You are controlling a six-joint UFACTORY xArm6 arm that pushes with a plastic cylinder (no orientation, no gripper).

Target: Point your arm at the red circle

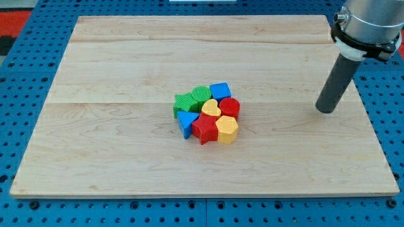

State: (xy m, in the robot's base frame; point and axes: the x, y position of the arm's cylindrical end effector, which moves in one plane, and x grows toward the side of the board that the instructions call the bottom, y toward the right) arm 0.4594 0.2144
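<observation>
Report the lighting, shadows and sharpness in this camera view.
Camera view: even, soft light, no glare on the board; only faint shadows under the block cluster and my tip; the red circle and its neighbours are sharp; the rod's top is cropped by the frame.

Your tip (326,110) rests on the wooden surface (126,63) at the view's right, well apart from the red circle (230,106), which sits on the right edge of a tight cluster of blocks, just beside the blue cube (220,91).
</observation>
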